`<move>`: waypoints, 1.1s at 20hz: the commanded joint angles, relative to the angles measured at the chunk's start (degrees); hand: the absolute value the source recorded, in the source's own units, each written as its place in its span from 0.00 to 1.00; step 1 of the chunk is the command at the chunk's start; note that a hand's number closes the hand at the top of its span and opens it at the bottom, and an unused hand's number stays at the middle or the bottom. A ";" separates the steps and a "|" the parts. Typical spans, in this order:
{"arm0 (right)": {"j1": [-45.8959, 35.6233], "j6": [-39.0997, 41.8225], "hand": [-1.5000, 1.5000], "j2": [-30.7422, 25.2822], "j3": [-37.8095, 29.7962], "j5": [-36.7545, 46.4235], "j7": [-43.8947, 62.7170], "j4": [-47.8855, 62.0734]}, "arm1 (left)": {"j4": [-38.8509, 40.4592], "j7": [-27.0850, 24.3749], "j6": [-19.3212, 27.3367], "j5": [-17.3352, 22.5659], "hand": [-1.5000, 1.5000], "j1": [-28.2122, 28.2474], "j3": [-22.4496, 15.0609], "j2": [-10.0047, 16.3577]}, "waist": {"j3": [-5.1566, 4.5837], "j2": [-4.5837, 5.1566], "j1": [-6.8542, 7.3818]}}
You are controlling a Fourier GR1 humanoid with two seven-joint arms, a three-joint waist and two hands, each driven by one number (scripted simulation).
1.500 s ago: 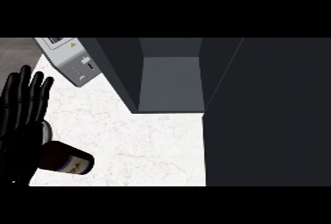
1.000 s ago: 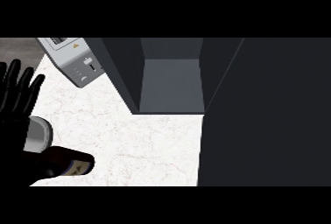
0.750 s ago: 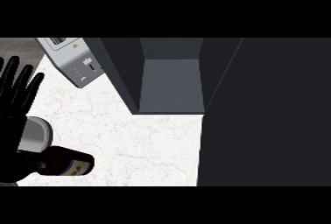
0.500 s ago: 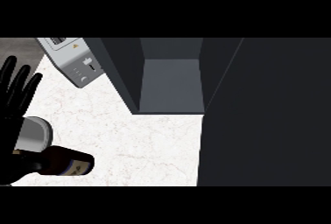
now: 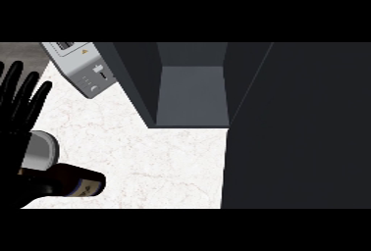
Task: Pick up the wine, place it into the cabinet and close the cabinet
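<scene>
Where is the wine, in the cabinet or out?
Out. The wine is at the lower left, apart from the open cabinet.

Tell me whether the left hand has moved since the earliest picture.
Yes. The left hand has shifted up and slightly left in the view, its fingertips now higher beside the grey appliance.

I can read no words or numbers from my station. The only clear mark is a small orange triangle sign [image 5: 85, 51] on the upper face of the grey appliance [image 5: 78, 66], which stands at the far left corner of the worktop [image 5: 145, 157]. Toward the appliance's near end there are a few tiny white symbols [image 5: 94, 81] that I cannot make out. The wine bottle [image 5: 69, 179] by the worktop's near left edge carries a label [image 5: 88, 186] with pale patches, its print too small to read.
</scene>
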 commanded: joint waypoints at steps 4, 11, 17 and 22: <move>-4.42 0.21 0.00 0.23 -1.30 -0.53 2.58 1.28 | -5.09 -0.67 1.10 -3.05 0.00 4.62 -3.25 -2.62 | 0.00 0.01 0.19; 0.83 2.09 0.00 1.12 -1.47 -1.18 1.94 -1.43 | -1.22 0.34 -0.34 -2.06 0.00 3.50 1.43 0.85 | 0.01 0.02 -0.05; -4.28 0.97 0.00 0.03 -5.59 -4.13 5.25 -1.18 | -3.92 -0.11 -2.88 0.18 0.00 9.87 4.90 0.83 | -0.01 0.01 0.18; -4.53 -1.34 0.00 1.29 -0.82 0.98 10.02 -6.10 | -4.11 0.05 -5.19 2.83 0.00 11.86 8.64 2.33 | -0.03 -0.03 0.21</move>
